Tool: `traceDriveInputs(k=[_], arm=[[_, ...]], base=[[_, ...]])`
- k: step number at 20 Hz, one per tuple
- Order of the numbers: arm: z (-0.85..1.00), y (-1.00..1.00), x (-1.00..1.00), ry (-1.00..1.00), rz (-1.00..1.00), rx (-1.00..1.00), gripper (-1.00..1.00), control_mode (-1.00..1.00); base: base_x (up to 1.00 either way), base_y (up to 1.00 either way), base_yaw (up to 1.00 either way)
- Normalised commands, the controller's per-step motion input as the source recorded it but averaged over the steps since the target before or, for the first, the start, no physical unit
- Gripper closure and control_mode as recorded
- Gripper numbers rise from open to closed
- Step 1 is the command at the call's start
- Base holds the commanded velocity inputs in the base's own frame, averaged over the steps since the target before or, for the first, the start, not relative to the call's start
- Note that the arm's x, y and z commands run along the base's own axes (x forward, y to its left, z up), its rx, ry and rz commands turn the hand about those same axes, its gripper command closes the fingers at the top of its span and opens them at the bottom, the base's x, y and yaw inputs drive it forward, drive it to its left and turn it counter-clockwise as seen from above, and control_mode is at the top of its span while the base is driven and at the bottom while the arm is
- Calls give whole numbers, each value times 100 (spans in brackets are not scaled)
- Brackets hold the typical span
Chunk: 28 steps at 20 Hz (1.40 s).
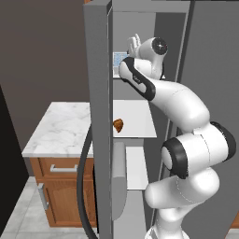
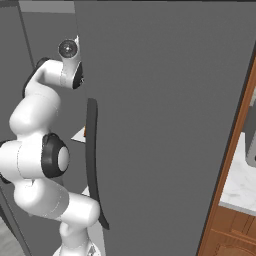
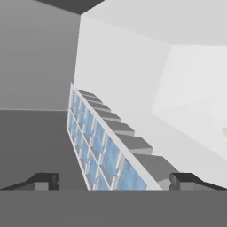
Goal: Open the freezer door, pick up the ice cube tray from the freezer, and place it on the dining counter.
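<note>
Between the wide-apart jaws (image 3: 113, 181) lies the ice cube tray (image 3: 99, 146), ungripped.

A pale blue-white rectangular ice cube tray (image 3: 99, 144) with two rows of square cells is lying against a white wall, running between the dark, widely spread fingertips (image 3: 44, 181) of the gripper (image 3: 114, 181)

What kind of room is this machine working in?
Most likely a home kitchen, computer-rendered. A side-by-side fridge stands with its freezer door open, an ice cube tray sits on a freezer shelf, and beside it is a marble-topped wooden drawer cabinet.
</note>
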Motion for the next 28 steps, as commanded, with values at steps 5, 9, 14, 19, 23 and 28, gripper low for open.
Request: traceDriveInputs(k=[5,9,14,19,23,28], arm=[[-8,0,0,0,0,0,-100,-100],[-18,0,0,0,0,0,-100,-100],[-24,0,0,0,0,0,-100,-100],[-11,0,0,1,0,0,-100,-100],[-8,0,0,0,0,0,-100,-100],[-1,0,0,0,0,0,-100,-100]], base=[[0,0,0],[0,0,0],[0,0,0],[0,0,0],[0,0,0],[0,0,0]])
